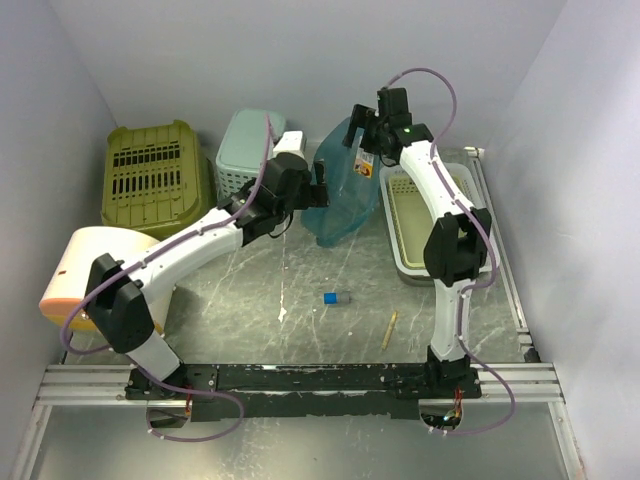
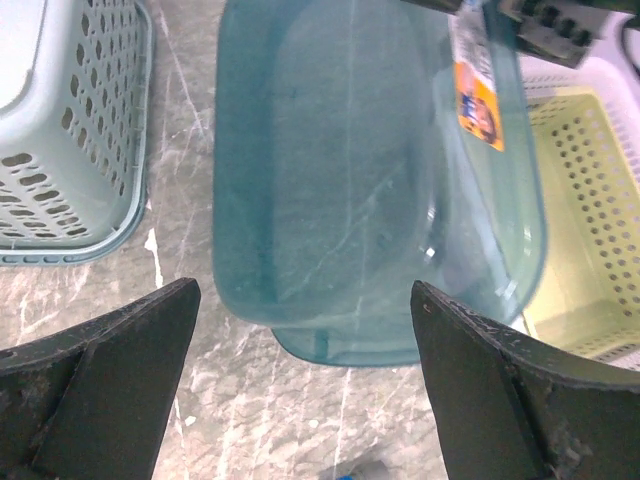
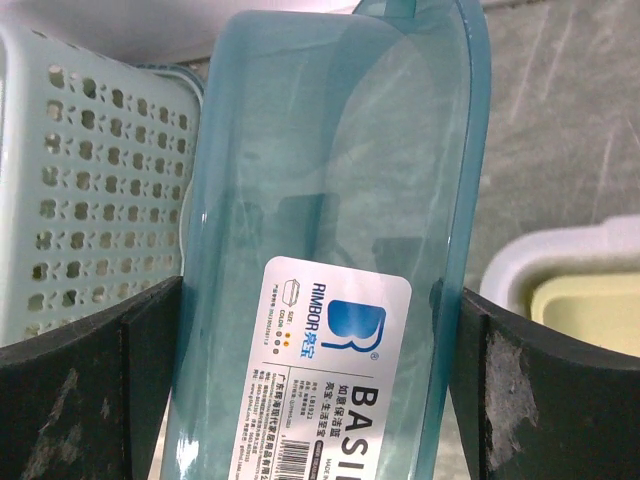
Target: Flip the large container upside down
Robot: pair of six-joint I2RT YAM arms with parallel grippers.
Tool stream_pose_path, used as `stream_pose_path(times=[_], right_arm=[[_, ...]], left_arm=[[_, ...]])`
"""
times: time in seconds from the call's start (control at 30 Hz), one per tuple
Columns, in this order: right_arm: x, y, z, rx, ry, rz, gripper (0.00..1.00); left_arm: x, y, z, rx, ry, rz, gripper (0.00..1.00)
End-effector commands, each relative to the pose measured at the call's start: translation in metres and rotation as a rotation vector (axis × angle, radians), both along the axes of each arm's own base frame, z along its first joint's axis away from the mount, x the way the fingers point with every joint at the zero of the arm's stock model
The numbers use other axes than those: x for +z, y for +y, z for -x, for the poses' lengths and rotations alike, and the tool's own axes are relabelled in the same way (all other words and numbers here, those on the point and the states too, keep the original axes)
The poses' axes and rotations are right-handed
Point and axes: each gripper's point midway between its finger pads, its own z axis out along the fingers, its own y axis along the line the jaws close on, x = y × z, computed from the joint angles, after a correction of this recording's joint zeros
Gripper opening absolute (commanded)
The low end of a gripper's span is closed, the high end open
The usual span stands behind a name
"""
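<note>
The large container (image 1: 343,200) is a clear teal basin with a white label. It stands tilted up on one edge at the back middle of the table. My right gripper (image 1: 370,140) is open around its upper end. In the right wrist view both fingers are spread around the basin (image 3: 330,200), one on each side, with the right gripper (image 3: 320,292) spanning the labelled wall. My left gripper (image 1: 318,186) is open beside the basin's left side. In the left wrist view the basin (image 2: 370,190) lies just beyond the spread fingers of the left gripper (image 2: 303,300), not touching them.
An olive slatted basket (image 1: 150,180) and a pale green perforated basket (image 1: 243,150) stand at the back left. A white-rimmed yellow basket (image 1: 425,215) is on the right. A cream tub (image 1: 85,270) sits at the left. A small blue piece (image 1: 331,298) and a wooden stick (image 1: 389,330) lie in front.
</note>
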Motion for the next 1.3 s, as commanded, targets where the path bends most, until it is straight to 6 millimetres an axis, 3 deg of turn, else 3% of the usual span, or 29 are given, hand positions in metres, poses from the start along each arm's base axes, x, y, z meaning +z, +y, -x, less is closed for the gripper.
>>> stream_pose_path(times=[0.0,0.2,0.3,0.37,0.43,0.57,0.73,1.07,1.27], right_arm=[[-0.09,-0.002,0.021,0.063,0.238,0.109,1.0],[-0.092,-0.001,0.032,0.198,0.226,0.166,1.0],[-0.072,0.0,0.036,0.254,0.127,0.146,1.0],[-0.059,0.002,0.04,0.287,0.077,0.016,1.0],[-0.033,0.01,0.049,0.342,0.001,-0.18,1.0],[0.013,0.006,0.067,0.403,-0.159,-0.536,1.0],[0.034,0.004,0.081,0.441,-0.209,-0.769,1.0],[0.039,-0.008,0.092,0.407,-0.217,-0.908,1.0],[0.03,-0.016,0.091,0.361,-0.192,-0.931,1.0]], left_arm=[[0.01,-0.003,0.017,-0.078,0.002,0.031,0.98],[0.023,-0.021,0.043,-0.146,-0.039,-0.031,0.98],[0.029,-0.036,0.053,-0.195,-0.05,-0.049,0.98],[0.033,-0.046,0.06,-0.247,-0.046,-0.026,0.99],[0.035,-0.053,0.065,-0.285,-0.043,0.001,0.99],[0.042,-0.057,0.071,-0.329,-0.045,0.016,0.99],[0.045,-0.067,0.08,-0.384,-0.049,0.026,0.99],[0.03,-0.067,0.079,-0.379,-0.029,-0.004,0.99],[0.031,-0.05,0.075,-0.337,-0.037,-0.04,1.0]])
